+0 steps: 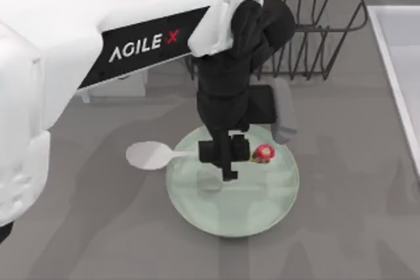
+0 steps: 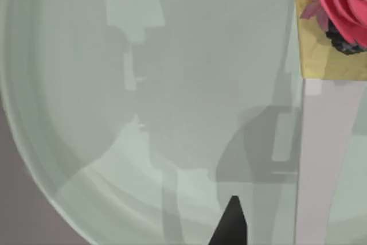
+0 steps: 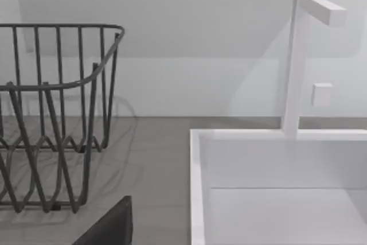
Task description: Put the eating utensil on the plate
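Observation:
The pale mint-green plate (image 1: 262, 208) lies in the middle of the table. My left gripper (image 1: 227, 155) hangs over the plate's left half, shut on the thin handle of the white spoon (image 1: 149, 155). The spoon is held level above the plate. Its oval bowl sticks out past the plate's left rim, and its red-and-white ornament (image 1: 264, 153) is over the plate. In the left wrist view the handle (image 2: 330, 164) and ornament (image 2: 338, 21) are close, with the plate (image 2: 114, 84) beneath and one dark fingertip (image 2: 230, 225). My right gripper (image 3: 109, 228) is parked off to the side.
A dark wire dish rack (image 1: 308, 24) stands at the back, just behind my left arm. A white sink (image 1: 400, 77) runs along the right edge, with its faucet (image 3: 298, 61) in the right wrist view. Bare grey tabletop surrounds the plate.

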Robot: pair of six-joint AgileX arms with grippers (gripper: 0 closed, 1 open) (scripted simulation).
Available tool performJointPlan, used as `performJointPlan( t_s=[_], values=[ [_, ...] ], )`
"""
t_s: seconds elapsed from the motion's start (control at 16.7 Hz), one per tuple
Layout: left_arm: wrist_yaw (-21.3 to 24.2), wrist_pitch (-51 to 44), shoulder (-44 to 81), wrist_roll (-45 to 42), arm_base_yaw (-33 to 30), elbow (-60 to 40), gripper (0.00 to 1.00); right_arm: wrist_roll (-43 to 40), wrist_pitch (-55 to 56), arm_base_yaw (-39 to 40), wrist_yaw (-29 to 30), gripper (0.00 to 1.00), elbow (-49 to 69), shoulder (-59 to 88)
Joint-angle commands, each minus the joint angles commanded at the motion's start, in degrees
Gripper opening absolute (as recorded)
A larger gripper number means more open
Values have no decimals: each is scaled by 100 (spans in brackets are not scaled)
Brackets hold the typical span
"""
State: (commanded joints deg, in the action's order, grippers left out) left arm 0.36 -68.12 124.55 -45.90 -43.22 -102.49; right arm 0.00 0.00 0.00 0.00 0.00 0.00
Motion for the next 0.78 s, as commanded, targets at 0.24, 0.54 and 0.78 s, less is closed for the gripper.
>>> performJointPlan(
  t_s=[0.24,0.54,0.78],
  values=[
    [-22,55,165,156,-223,-215,0,0,0,0,0,100,0,0],
    [-41,110,155,154,-222,-219,0,0,0,0,0,100,0,0],
    [-171,414,184,208,-297,-351,0,0,0,0,0,100,0,0]
  ],
)
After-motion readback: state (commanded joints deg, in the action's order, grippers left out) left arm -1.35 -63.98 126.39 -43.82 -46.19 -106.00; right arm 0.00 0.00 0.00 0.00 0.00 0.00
